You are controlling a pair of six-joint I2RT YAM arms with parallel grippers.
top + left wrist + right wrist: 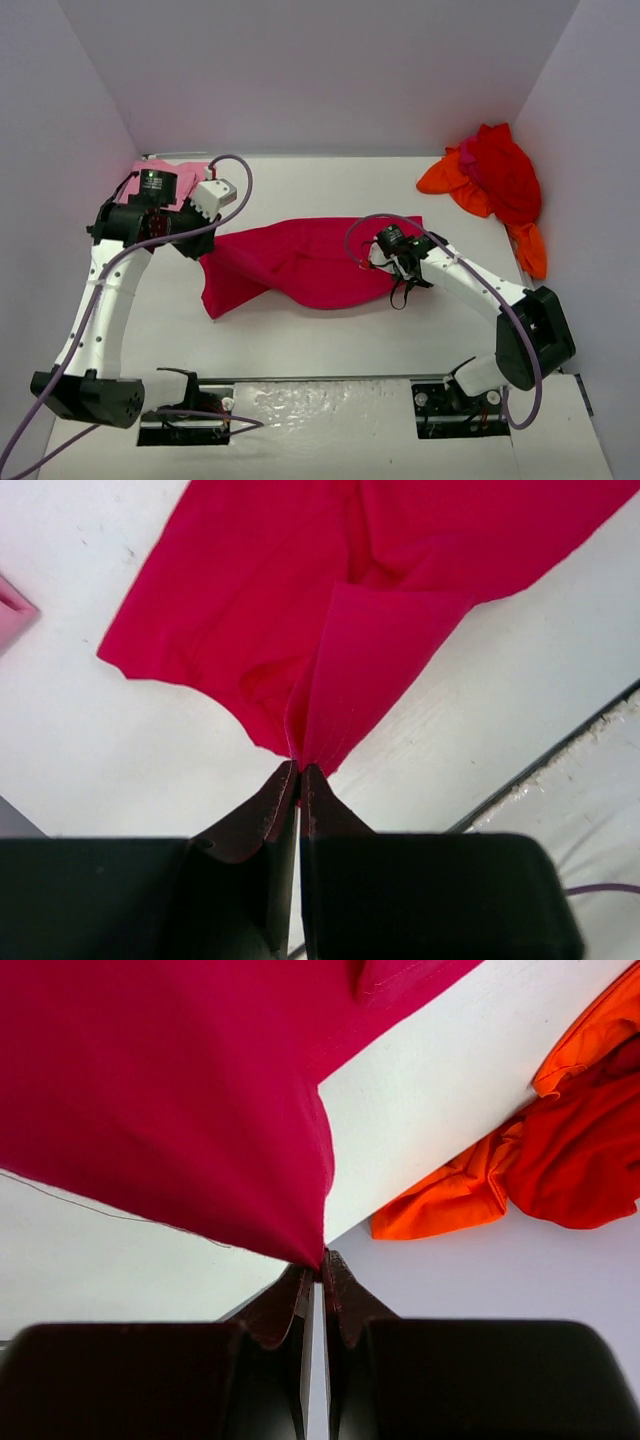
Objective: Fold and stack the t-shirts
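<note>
left gripper [299,772] jaws pinching tight on crimson-magenta t-shirt [300,265] edge, right gripper [320,1260] jaws clamping closed on its opposite corner, shirt's long axis running between left and right edges of table [330,340]

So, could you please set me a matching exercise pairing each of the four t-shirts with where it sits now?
Things:
1. crimson t-shirt
2. light pink t-shirt
3. red t-shirt
4. orange t-shirt

Places:
A. alone at far left
B. pokes out at the far-right heap's edges
C. mid-table, pinched by left gripper and right gripper
D. bulk of the far-right heap

Pairs: 1-C, 2-A, 3-D, 4-B
</note>
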